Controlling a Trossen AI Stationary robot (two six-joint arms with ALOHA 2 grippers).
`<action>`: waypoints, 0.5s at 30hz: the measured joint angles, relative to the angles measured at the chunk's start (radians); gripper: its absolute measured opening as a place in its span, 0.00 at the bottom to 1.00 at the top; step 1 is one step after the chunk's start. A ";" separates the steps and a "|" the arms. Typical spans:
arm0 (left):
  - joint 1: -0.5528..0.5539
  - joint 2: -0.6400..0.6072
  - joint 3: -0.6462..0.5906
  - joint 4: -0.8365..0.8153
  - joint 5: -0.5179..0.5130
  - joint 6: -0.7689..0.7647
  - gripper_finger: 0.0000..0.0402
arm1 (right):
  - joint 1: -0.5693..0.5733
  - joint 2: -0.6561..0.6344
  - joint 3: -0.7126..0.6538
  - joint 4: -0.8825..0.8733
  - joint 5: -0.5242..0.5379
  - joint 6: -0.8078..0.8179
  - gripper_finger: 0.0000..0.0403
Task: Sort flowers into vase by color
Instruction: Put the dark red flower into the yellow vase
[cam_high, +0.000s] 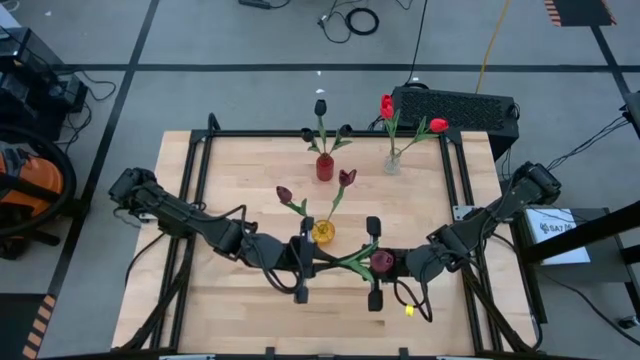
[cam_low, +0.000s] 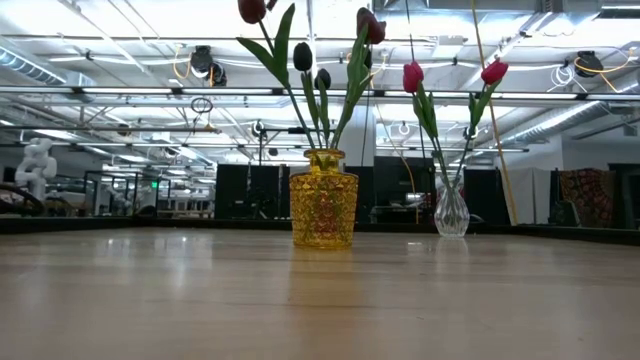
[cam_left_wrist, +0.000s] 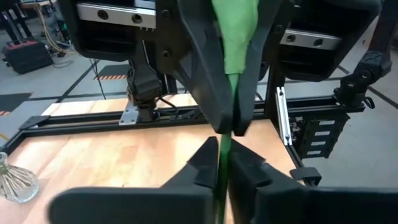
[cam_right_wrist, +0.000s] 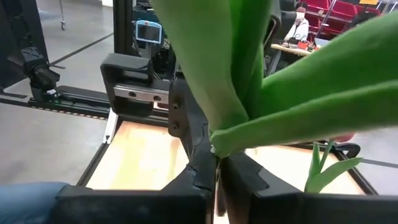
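Left pincer (cam_high: 302, 266) clamped on green stem (cam_left_wrist: 222, 158) of maroon tulip (cam_high: 381, 262); right pincer (cam_high: 373, 262) facing it, also clamped on same stem, tulip head at its fingers. Flower held between both above counter (cam_high: 240, 170), just in front of yellow vase (cam_high: 322, 232); red vase (cam_high: 325, 167) and clear vase (cam_high: 392, 162) farther beyond.

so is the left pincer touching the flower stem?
Touching. The left wrist view shows the left pincer shut on the green stem, which runs between its fingertips.

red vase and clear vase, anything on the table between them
No. In the high view, bare wood separates the red vase and the clear vase.
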 joint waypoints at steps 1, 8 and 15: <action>0.000 0.000 0.000 -0.001 0.000 0.002 0.04 | 0.000 0.000 0.000 0.000 0.001 -0.002 0.04; -0.008 -0.026 0.000 -0.031 0.000 0.019 0.03 | 0.001 0.000 0.002 -0.030 -0.003 -0.007 0.20; -0.044 -0.076 0.000 -0.082 -0.010 0.022 0.01 | 0.000 0.000 0.001 -0.114 -0.004 -0.003 0.37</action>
